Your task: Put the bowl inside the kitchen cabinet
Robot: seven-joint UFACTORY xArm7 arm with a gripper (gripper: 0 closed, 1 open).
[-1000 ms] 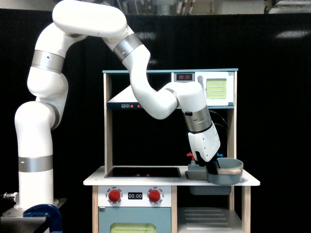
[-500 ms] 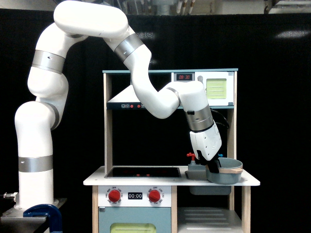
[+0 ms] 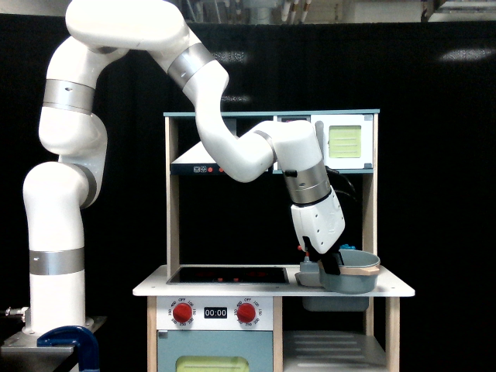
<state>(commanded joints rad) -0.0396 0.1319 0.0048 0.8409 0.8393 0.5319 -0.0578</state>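
The grey-blue bowl [image 3: 353, 276] with a tan rim band hangs just above the counter at the exterior view's right, over the grey sink basin [image 3: 335, 301]. My gripper [image 3: 332, 266] is shut on the bowl's left rim, its black fingers clamped over the edge. The bowl is tilted slightly. The kitchen cabinet [image 3: 333, 345] is the doorless compartment under the sink, with a whitish shelf floor, at the bottom right. It lies directly below the bowl and the counter.
The white countertop [image 3: 155, 290] carries a black stovetop [image 3: 229, 274]. Red knobs [image 3: 183, 313] sit on the front panel, above the blue oven door [image 3: 215, 355]. A microwave [image 3: 345, 142] sits at the upper right. Wooden posts [image 3: 369, 209] frame the kitchen.
The arm has swung toward the exterior view's left, carrying the bowl a little left and slightly up. The grip on the rim is unchanged.
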